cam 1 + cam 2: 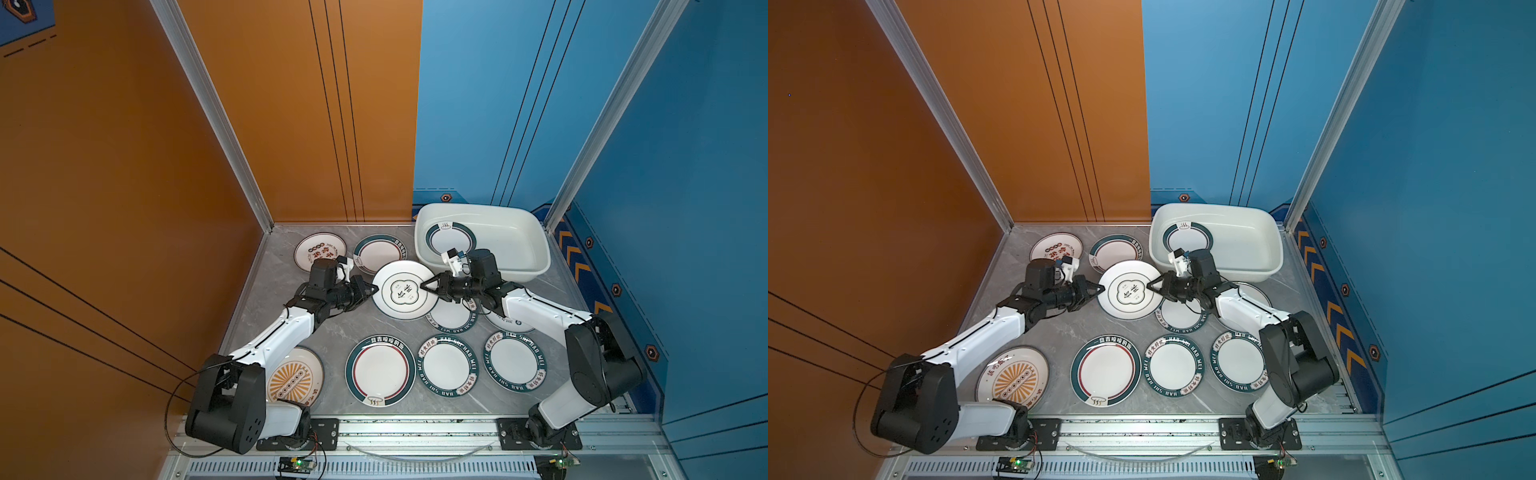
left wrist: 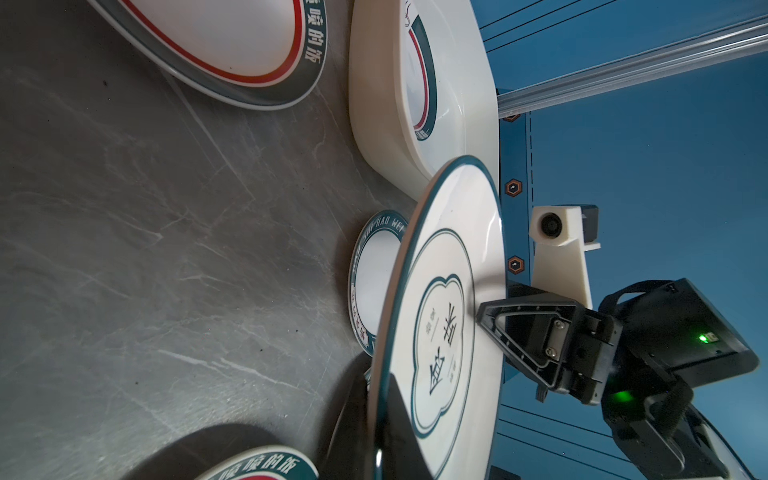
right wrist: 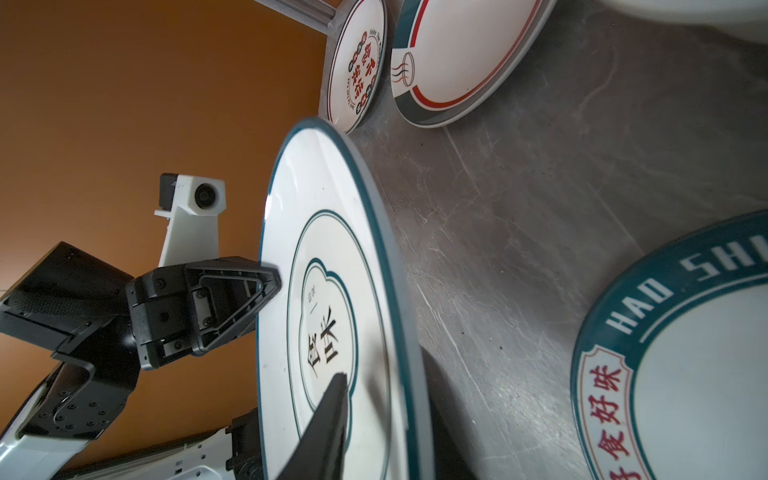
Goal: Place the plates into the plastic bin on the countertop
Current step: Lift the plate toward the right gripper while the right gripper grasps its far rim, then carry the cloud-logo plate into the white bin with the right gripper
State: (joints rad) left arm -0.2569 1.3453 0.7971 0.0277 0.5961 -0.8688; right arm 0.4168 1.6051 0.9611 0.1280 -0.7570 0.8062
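The grey marble bench (image 1: 340, 328) carries everything. The plastic bin (image 1: 511, 243) sits at its far right corner, with its long side running across both top views. One green-rimmed plate (image 1: 451, 241) lies in the bin's left half, and the right half is bare. More plates lie flat on the bench, along the near side and the far edge.

The flower-outline plate (image 1: 401, 290) is up off the bench and roughly level. It hangs just short of the bin's near left corner and overlaps a small lettered plate (image 1: 453, 322) below it. The left arm has it by one rim and the right is closing on the opposite rim, so the line of grip runs left to right across its middle.

The left pincer (image 1: 374, 287) is clenched on the left rim. The right pincer (image 1: 424, 286) straddles the right rim, one finger (image 2: 490, 311) over the upper face and its mate underneath, but it is still closing and not yet grasping.

From the plate, the bin lies farther back and to the right. That is the right arm's side, and the right arm is the nearer. I judge the carry goes that way, over the bin's near wall.
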